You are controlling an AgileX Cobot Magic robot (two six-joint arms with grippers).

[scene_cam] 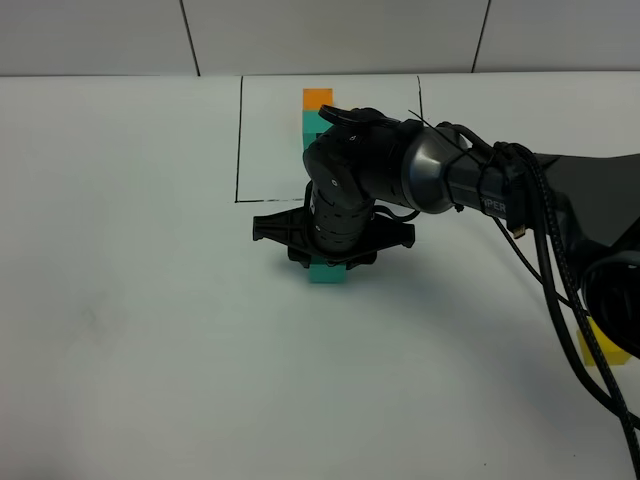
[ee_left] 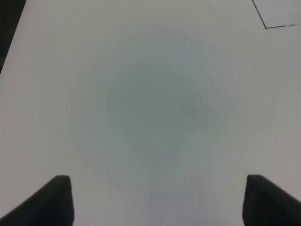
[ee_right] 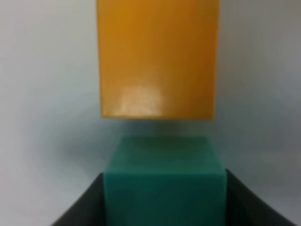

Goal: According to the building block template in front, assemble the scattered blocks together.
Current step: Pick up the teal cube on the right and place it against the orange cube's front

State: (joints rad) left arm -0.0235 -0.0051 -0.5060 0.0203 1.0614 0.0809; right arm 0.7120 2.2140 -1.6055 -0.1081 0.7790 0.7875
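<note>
Judging by the wrist view, we were joining the teal cube (ee_right: pixel 164 179) to the orange cube (ee_right: pixel 157 56). Our right gripper (ee_right: pixel 164 205) pinched the teal cube, one dark finger (ee_right: pixel 87 207) flat on each side. The orange cube sat just beyond the fingertips, in line with them. A thin gap lay between the two cubes, so they did not touch yet. The next move, we judged, called for a short straight push until the faces met, then a clean release. The yellow cube (scene_cam: pixel 603 347) lay well apart from those fingers, not yet fetched. Our left gripper (ee_left: pixel 157 197) hung with fingers spread wide over the table (ee_left: pixel 141 103), nothing between them.
</note>
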